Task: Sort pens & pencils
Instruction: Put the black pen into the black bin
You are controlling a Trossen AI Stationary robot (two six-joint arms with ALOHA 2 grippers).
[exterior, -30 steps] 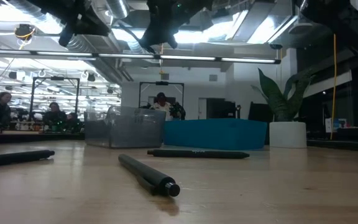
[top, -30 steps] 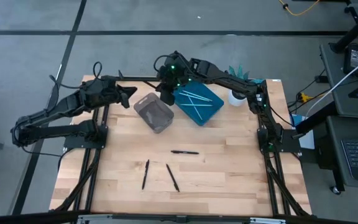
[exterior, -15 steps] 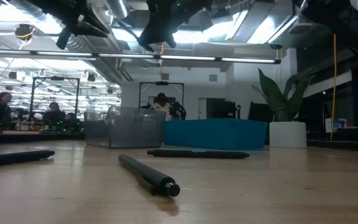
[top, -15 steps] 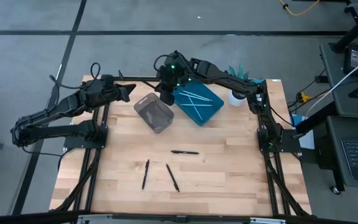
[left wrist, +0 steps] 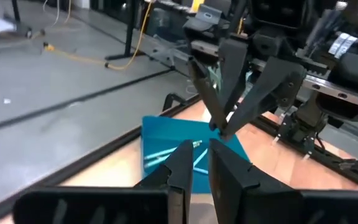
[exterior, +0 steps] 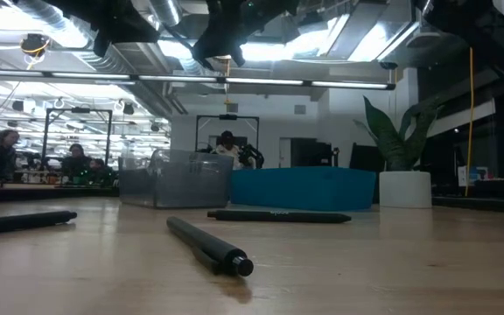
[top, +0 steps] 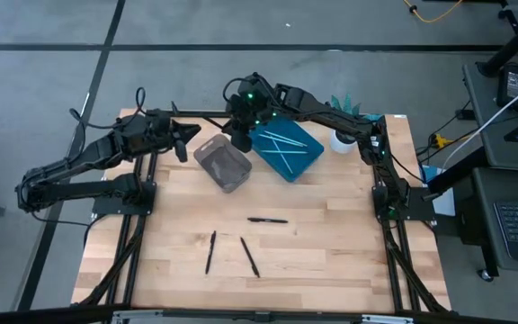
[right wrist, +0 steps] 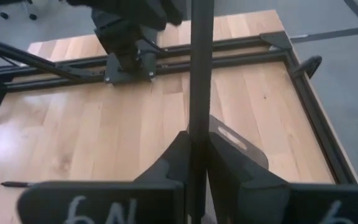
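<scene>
Wooden tabletop (top: 313, 243) carries three black sticks (top: 267, 220), well in front of both pincers. Right pincer (right wrist: 197, 146) clamps a thin black stick (right wrist: 199, 68) above the clear grey bin (top: 223, 164); left pincer (left wrist: 195, 163) hovers beside it, nearly closed, empty. Light blue sticks (top: 286, 143) lie in the blue tray (top: 308, 160).

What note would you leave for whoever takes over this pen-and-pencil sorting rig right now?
Right gripper: jaws shut on a black stick, hovering by the grey bin, next to the blue tray.
Left gripper: waiting, raised left of the bin.
Done: light blue sticks lie in the blue tray.
Left: drop the held stick, probably into the grey bin; then three black sticks on the table.
</scene>
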